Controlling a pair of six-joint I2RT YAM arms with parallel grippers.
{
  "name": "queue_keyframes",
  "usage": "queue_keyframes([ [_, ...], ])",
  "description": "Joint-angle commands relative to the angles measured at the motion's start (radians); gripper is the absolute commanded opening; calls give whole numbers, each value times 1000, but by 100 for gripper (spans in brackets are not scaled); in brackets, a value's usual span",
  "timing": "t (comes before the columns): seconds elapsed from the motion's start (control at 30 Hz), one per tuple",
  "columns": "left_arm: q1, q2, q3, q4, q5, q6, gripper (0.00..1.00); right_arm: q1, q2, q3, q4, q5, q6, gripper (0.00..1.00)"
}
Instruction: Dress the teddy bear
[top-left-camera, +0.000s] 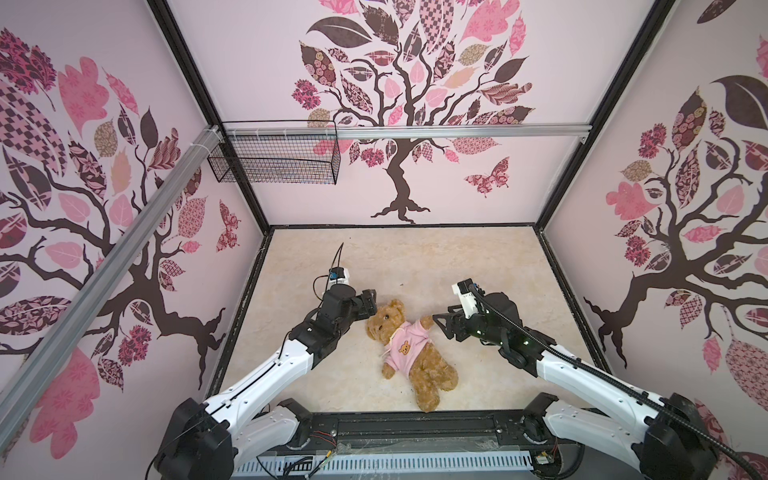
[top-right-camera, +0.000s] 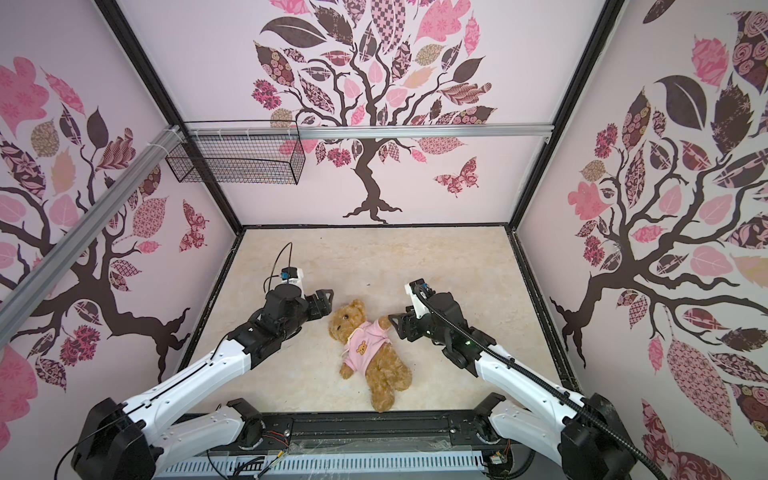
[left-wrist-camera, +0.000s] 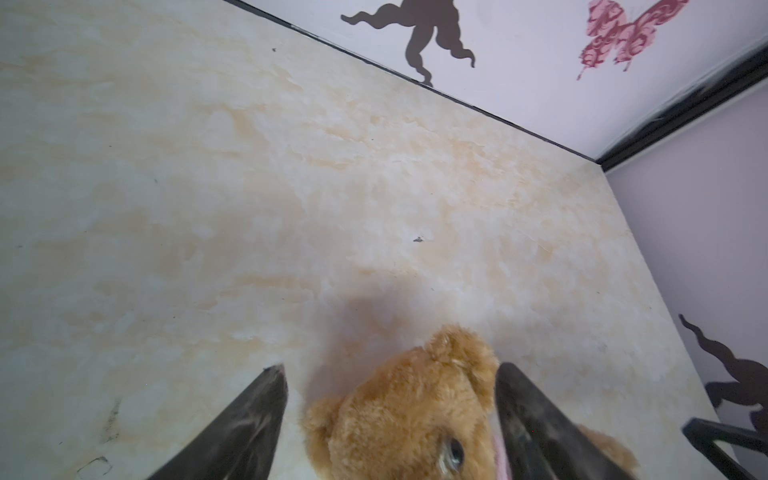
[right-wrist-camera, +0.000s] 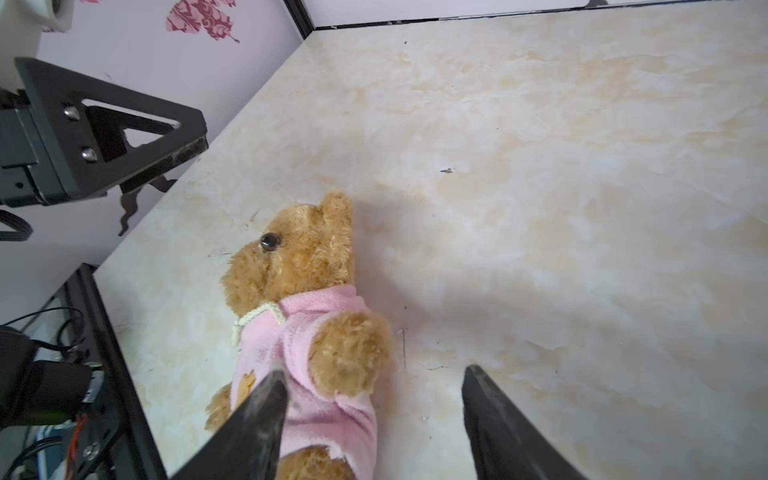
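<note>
- From above, in both top views, shows the teddy bear (top-left-camera: 385, 322) lying face-up on the marbled tabletop (top-left-camera: 415, 262), head toward the back and the left arm, legs toward the near edge.
- Wears a pink shirt (top-left-camera: 405, 347) over the torso, both arms out through the sleeves, an orange bear-face emblem on the chest.
- Puts the left gripper (top-right-camera: 328, 301) just beside the top of the head, jaws standing apart and gripping nothing.
- Puts the right gripper (top-left-camera: 439, 325) at the paw of the outstretched arm, jaws apart as well; cannot tell from here whether a finger touches the fur.
- Shows a wire basket (top-left-camera: 274, 160) hanging from the rail on the back wall, well apart from the bear.
- At the left wrist, looks out between the widely spread jaws of the left gripper (left-wrist-camera: 390, 368), with the bear's head and one ear lying between them, unclamped.
- At the right wrist, looks out between the spread jaws of the right gripper (right-wrist-camera: 374, 372), the sleeved arm's paw sitting between them, near one and away from the other; no grip on it.
</note>
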Motion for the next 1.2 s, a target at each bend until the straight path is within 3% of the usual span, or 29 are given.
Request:
queue_keyframes([
  [0.0,-60,-52,-32,-72,47,39,82,6,-62,-31,17,-80,63,69],
  [0.27,-160,-87,-18,-202,126,91,80,9,-59,46,-231,-83,34,63],
  [0.4,-203,-27,-13,-204,106,124,81,99,-24,61,-245,-78,59,59],
  [0.7,-203,169,29,-116,37,161,81,229,116,59,-121,-102,158,45],
  [1.07,-203,270,3,-25,-7,126,80,235,229,-64,206,-91,399,45],
  [1.17,-203,268,-12,-16,-7,117,79,235,275,-61,244,-88,427,40],
])
